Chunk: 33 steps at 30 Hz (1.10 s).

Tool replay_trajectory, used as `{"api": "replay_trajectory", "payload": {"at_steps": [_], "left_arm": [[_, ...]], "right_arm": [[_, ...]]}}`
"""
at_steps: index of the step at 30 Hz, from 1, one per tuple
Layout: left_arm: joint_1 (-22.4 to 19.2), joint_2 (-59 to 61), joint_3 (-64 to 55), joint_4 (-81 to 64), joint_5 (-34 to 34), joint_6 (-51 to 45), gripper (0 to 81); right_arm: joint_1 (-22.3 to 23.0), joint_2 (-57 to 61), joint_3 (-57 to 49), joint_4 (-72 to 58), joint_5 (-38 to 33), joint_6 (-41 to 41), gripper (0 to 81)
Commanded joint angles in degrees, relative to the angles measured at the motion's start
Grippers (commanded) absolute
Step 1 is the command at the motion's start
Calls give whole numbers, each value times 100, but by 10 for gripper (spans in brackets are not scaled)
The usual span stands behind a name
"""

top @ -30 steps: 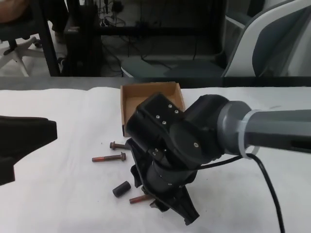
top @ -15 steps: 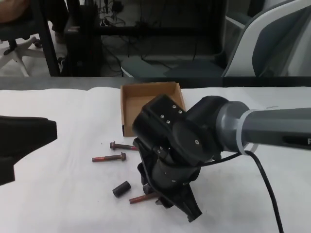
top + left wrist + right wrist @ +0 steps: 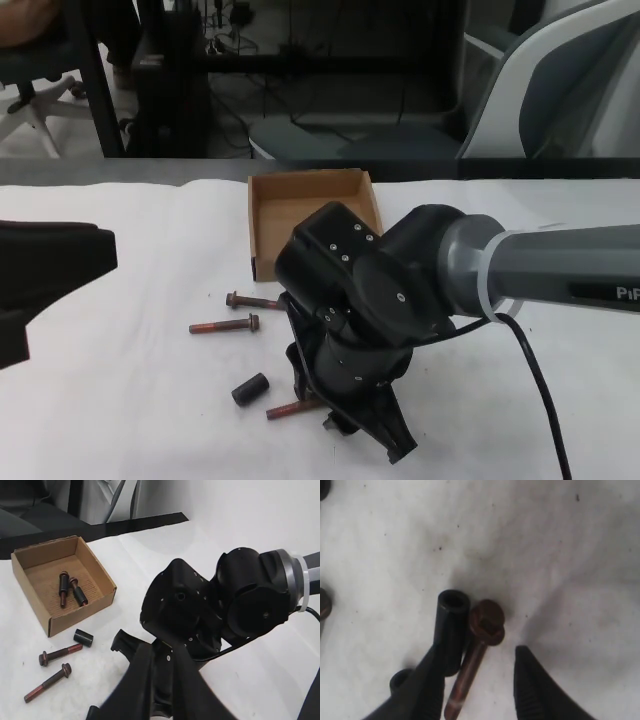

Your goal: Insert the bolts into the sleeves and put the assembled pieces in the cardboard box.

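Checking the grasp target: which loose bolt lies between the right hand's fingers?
The bolt beside a black sleeve, inside the open right hand; the other two bolts lie nearer the cardboard box.

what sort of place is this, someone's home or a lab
Most likely a robotics lab or workshop, not a home: a robot arm works over a cloth-covered bench with loose bolts and a cardboard box, and behind it are office chairs and tangled cables.
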<state>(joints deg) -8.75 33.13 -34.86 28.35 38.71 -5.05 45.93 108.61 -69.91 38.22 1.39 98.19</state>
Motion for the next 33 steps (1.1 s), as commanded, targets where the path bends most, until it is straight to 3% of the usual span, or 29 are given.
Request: {"api": "replay_trajectory", "payload": {"at_steps": [1, 33], "left_arm": [[16, -22, -2, -79, -11, -11, 157], [-3, -22, -2, -78, -11, -11, 157]], "right_arm": [[-22, 23, -28, -29, -21, 94, 444], [181, -30, -96, 8, -139, 216, 444]]}}
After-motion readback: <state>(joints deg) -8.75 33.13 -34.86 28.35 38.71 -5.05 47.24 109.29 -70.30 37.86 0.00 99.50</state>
